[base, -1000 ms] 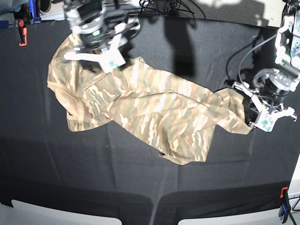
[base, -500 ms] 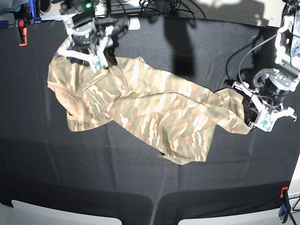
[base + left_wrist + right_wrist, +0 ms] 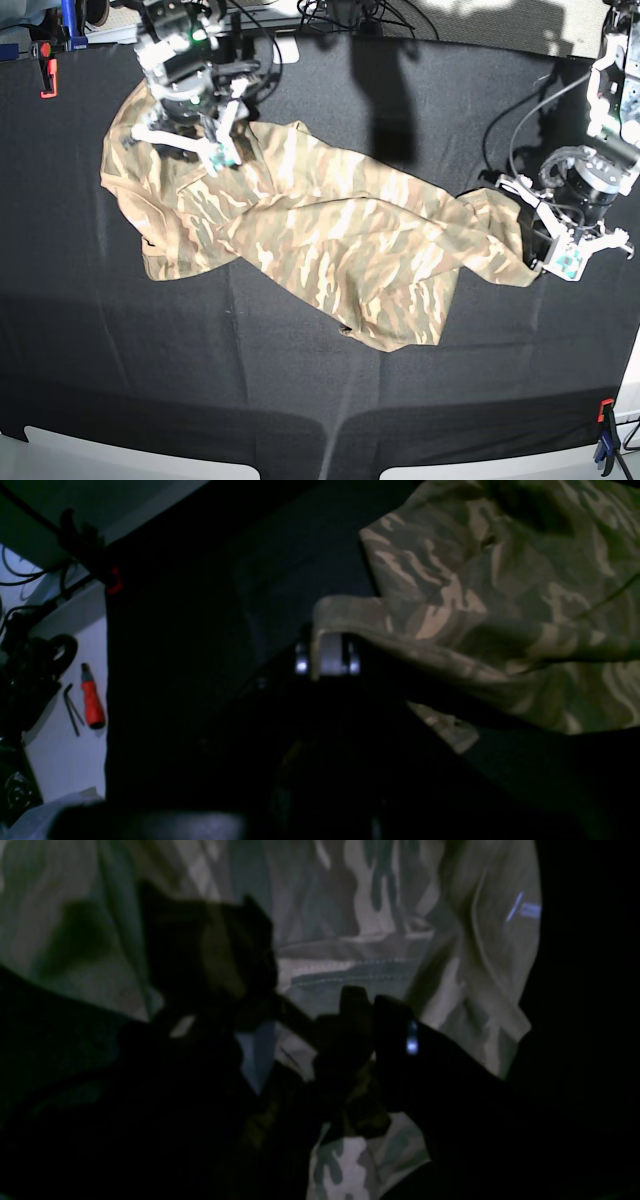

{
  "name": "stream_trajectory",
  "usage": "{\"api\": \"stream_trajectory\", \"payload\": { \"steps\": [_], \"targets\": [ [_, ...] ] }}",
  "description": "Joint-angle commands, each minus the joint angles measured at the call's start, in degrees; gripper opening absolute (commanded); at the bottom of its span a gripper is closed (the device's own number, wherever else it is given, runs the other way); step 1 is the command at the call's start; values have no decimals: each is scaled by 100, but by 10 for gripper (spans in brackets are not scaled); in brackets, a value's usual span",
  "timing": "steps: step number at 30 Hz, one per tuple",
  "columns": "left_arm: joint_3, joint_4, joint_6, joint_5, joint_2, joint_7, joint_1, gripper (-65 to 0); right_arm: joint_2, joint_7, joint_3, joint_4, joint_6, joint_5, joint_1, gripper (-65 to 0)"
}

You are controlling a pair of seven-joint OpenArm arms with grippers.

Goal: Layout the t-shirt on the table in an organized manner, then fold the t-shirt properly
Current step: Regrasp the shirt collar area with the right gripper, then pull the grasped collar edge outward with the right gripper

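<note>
The camouflage t-shirt (image 3: 330, 240) lies crumpled across the middle of the black table (image 3: 300, 400), stretched from upper left to right. My right gripper (image 3: 188, 142) stands open well above the shirt's upper-left part, its white fingers (image 3: 222, 150) spread above the fabric. In the right wrist view the dark fingers (image 3: 395, 1045) hover well above the t-shirt (image 3: 360, 900). My left gripper (image 3: 548, 255) is shut on the shirt's right end. In the left wrist view the t-shirt (image 3: 500, 580) drapes over the closed left gripper (image 3: 327, 655).
An orange clamp (image 3: 47, 75) and a blue clamp (image 3: 68, 25) sit at the table's far left corner, another clamp (image 3: 605, 415) at the near right. Cables (image 3: 520, 130) run behind the left arm. A red screwdriver (image 3: 92, 700) lies beyond the table edge.
My right gripper, open throughout, rose toward the far left, turned, and has come partway back down above the shirt's upper-left part. The left arm and the fabric it holds have not moved.
</note>
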Motion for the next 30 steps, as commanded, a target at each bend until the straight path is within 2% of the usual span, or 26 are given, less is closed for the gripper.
{"api": "stream_trajectory", "payload": {
  "steps": [1, 7, 10, 16, 21, 27, 30],
  "targets": [
    [-46, 94, 28, 15, -79, -136, -63, -650, 33, 85, 63, 103, -131, -79, 24, -360],
    [-46, 94, 28, 17, -79, -136, -63, -650, 31, 66, 424, 103, -417, 33, 24, -360],
    [-46, 94, 28, 17, -79, -136, -63, -650, 31, 286, 684, 103, -341, 820, 24, -360],
    [-46, 94, 28, 17, -79, -136, -63, -650, 31, 485, 1373, 105, 531, 2236, 26, -360],
    [-46, 94, 28, 17, -79, -136, -63, -650, 31, 496, 2177, 105, 1561, 3652, 26, -360],
    [-46, 94, 28, 17, -79, -136, -63, -650, 31, 258, 3215, 103, 2472, 4824, 26, -360],
    [-46, 94, 28, 15, -79, -136, -63, -650, 33, 98, 3506, 35, 2728, 5112, 28, -360]
  ]
}}
